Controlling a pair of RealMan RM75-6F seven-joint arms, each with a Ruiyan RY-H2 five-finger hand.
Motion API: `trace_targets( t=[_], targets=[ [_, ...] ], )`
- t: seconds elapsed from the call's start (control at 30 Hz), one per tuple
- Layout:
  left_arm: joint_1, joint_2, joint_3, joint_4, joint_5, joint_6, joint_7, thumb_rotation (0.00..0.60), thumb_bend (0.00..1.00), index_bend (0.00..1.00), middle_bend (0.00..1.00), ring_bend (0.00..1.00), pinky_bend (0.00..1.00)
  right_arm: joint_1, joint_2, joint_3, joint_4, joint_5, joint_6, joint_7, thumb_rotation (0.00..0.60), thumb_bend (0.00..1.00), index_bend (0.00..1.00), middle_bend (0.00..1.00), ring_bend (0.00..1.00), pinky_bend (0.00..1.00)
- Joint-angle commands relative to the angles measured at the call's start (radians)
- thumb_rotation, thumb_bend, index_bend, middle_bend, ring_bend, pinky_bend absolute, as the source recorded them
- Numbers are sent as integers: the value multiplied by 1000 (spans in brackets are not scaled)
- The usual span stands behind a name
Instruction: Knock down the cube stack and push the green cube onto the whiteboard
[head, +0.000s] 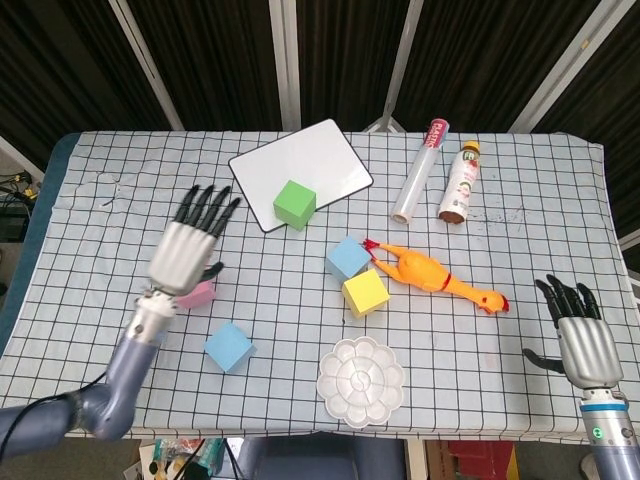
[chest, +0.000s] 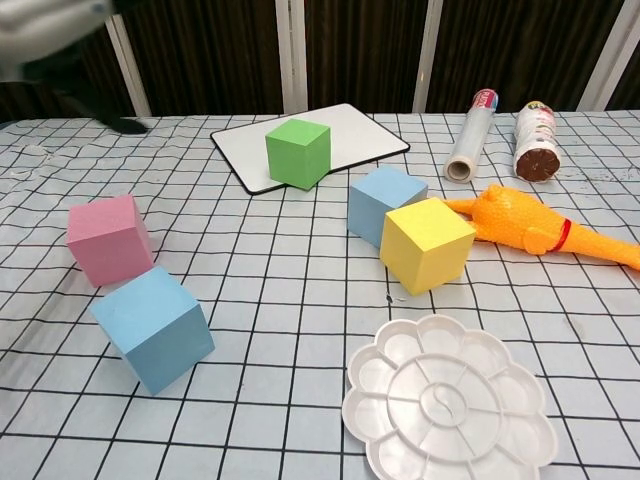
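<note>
The green cube (head: 295, 204) (chest: 298, 152) stands on the whiteboard (head: 325, 160) (chest: 355, 135), near its front edge. My left hand (head: 190, 245) hovers well to the cube's left with its fingers spread and holds nothing; the chest view catches it only as a blur (chest: 55, 35) at the top left. A pink cube (head: 197, 296) (chest: 108, 238) lies partly under that hand in the head view. A blue cube (head: 229, 347) (chest: 154, 327) lies in front of it. My right hand (head: 574, 335) hovers open over the table's near right edge.
Another blue cube (head: 347, 259) and a yellow cube (head: 365, 292) sit mid-table beside a rubber chicken (head: 435, 273). A white palette (head: 361, 383) lies near the front edge. A foil roll (head: 421, 169) and a bottle (head: 459, 180) lie at the back right.
</note>
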Motion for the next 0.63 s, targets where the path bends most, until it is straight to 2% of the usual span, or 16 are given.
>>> trace_targets(
  t=[0.03,0.2,0.3,0.43,0.63],
  targets=[
    [193,160,147,-63,76,143,-103,600,48,32,0,0,43,-2,-4,1,1,-6,9,-4,600,27,112,67,128,36],
    [314,204,197,-5,76,187,-345,600,48,40,0,0,43,-4,-11,-1,5,-15,18,-14,600,27,112,67,129,37],
    [361,210,216,21,83,193,-430,600,50,41,0,0,43,-5,-12,-1,5,-17,22,-18,600,27,112,67,129,37],
    [429,196,238,55,68,197,-494,600,52,43,0,0,43,-12,-12,-2,4,-34,47,-29,600,26,112,67,129,37],
    [464,183,221,79,120,228,-528,600,63,46,0,0,42,-18,-19,-2,12,-52,70,-27,600,27,112,67,129,37]
  ],
)
